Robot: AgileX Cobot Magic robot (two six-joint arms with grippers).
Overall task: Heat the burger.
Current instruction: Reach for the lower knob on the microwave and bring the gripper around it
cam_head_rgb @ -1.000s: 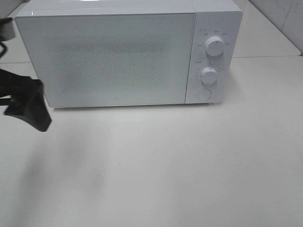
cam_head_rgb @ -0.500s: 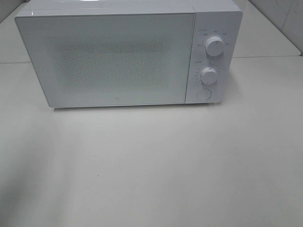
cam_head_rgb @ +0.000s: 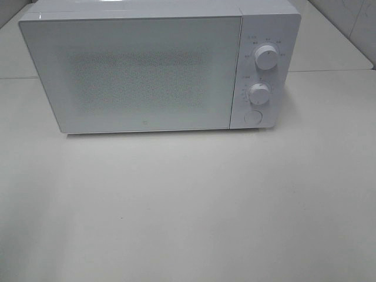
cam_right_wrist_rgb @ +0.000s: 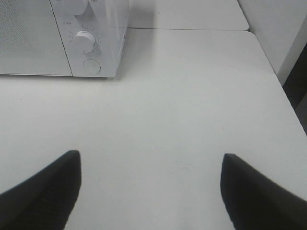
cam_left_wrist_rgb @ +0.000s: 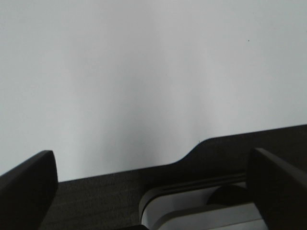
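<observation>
Gaping empty, left gripper [cam_left_wrist_rgb: 151,158] and right gripper [cam_right_wrist_rgb: 149,155] find no burger; likely squashy, so pinch its bun lightly.

The left fingers [cam_left_wrist_rgb: 29,191], a second ago in the high view with the microwave [cam_head_rgb: 147,73] just beside them, have left that view; the shadow beneath them on the table [cam_head_rgb: 188,205] has gone.

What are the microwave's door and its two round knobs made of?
The door looks like smooth glass or glossy plastic: it shines pale, with fine speckles across its middle. The upper knob and lower knob look like white plastic with a soft sheen, though I can't be sure.
</observation>
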